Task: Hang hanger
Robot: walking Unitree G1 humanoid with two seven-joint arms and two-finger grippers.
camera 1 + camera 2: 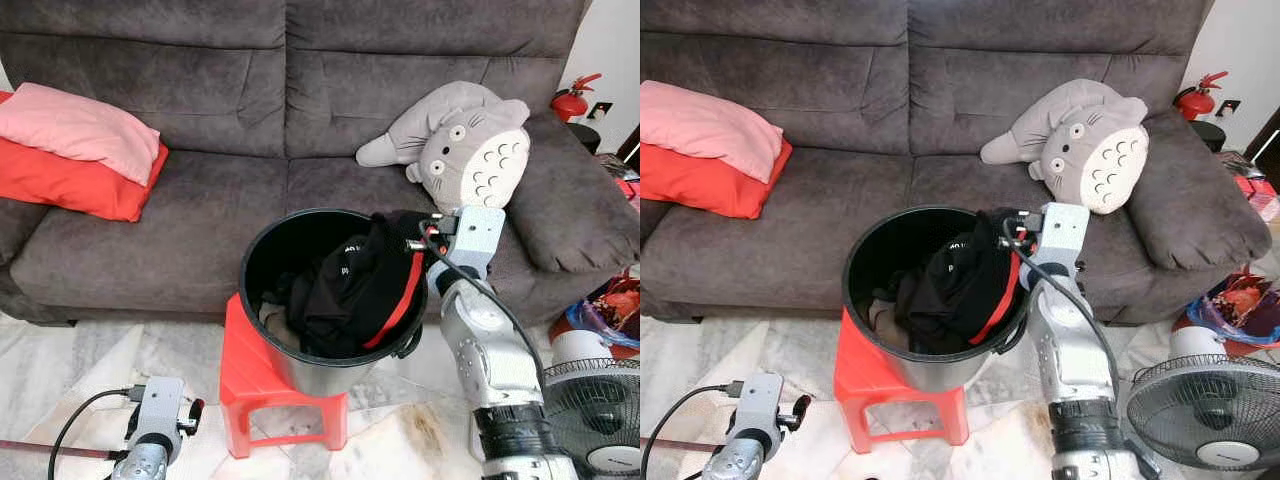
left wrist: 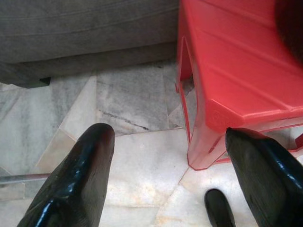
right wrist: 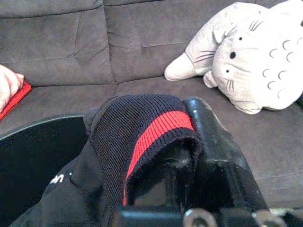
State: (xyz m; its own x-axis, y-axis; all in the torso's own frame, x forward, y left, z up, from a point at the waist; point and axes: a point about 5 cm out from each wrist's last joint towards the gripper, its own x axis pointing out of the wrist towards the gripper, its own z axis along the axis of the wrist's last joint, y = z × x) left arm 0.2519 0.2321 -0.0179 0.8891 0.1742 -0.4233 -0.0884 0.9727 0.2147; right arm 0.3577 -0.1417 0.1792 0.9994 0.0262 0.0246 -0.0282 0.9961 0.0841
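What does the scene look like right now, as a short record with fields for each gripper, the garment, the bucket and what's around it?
right gripper: shut on the ribbed black-and-red hem of the black garment, at the bucket's rim
left gripper: open, low over the marble floor beside the stool
black garment: mostly inside the bucket, one edge lifted
black bucket: stands on a red plastic stool
behind: grey sofa with Totoro plush, pink pillow on red pillow
right side: fan

Home living room: grey sofa [image 1: 200, 190], plush toy [image 1: 465, 150].

Silver arms, glossy black claws
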